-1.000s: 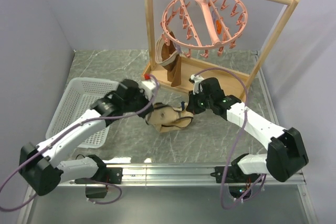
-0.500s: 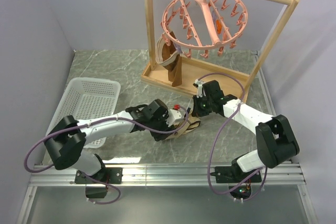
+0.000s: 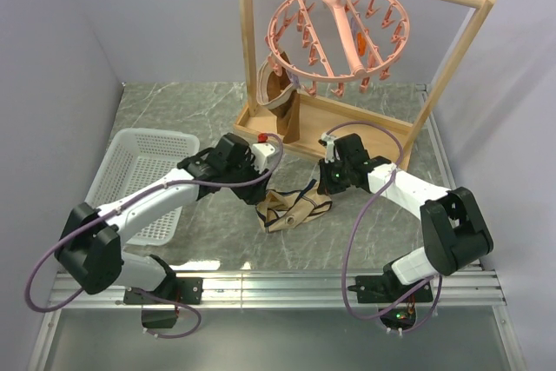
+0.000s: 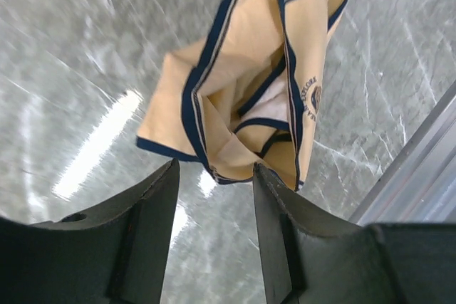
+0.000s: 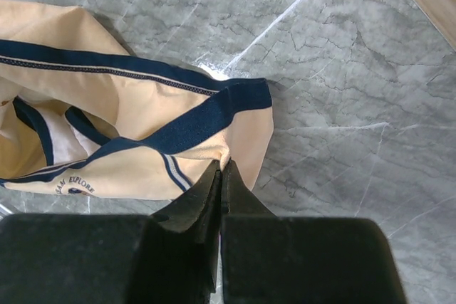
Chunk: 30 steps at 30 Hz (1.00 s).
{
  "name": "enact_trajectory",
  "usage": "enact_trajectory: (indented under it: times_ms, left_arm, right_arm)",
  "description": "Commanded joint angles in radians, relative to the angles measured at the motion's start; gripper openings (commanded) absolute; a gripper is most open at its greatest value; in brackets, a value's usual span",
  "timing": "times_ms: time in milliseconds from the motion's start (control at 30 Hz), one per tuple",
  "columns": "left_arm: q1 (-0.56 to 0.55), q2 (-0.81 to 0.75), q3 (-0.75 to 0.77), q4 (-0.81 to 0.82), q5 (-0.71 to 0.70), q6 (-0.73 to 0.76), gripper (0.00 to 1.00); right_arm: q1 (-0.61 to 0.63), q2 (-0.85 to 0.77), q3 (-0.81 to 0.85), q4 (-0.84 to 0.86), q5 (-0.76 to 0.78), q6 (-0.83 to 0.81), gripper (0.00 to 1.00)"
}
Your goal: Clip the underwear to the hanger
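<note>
The underwear (image 3: 295, 208) lies crumpled on the marble table (image 3: 200, 106), between the two arms and in front of the wooden rack (image 3: 248, 41). It touches no clip. In the right wrist view the right gripper (image 5: 222, 165) has its fingers pressed together, and they nip the hem of the beige cloth just beside the dark trim. The left gripper (image 4: 215, 170) hangs over the other end of the garment with its fingers spread apart and nothing between them. In its own view the folded cloth shows beyond the fingertips.

The hanger (image 3: 341, 30) hangs by its hook from the top bar of the rack, well above and behind the underwear. A brown garment (image 3: 280, 93) is already clipped on the left side of the ring and hangs down to the base board of the rack. This board lies on the table behind the underwear, under the ring. A white basket (image 3: 143, 135) stands at the left, well apart from the cloth
</note>
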Motion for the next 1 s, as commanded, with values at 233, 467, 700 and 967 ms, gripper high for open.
enact_trajectory:
  times_ms: [233, 467, 700, 967]
  left_arm:
    - [-0.001, 0.179, 0.014, -0.049, 0.000, -0.094, 0.46]
    - [0.046, 0.215, 0.066, -0.075, -0.034, -0.096, 0.03]
    - [0.240, 0.115, 0.210, -0.147, -0.269, -0.054, 0.00]
    - [0.244, 0.017, 0.264, -0.224, -0.325, -0.048, 0.00]
  right_arm:
    - [-0.007, -0.045, 0.020, 0.016, 0.001, -0.022, 0.00]
    - [-0.010, -0.092, 0.017, -0.005, 0.012, -0.053, 0.00]
    - [-0.033, -0.219, 0.040, -0.036, 0.036, -0.101, 0.00]
    - [-0.047, -0.390, 0.069, -0.018, -0.044, -0.130, 0.00]
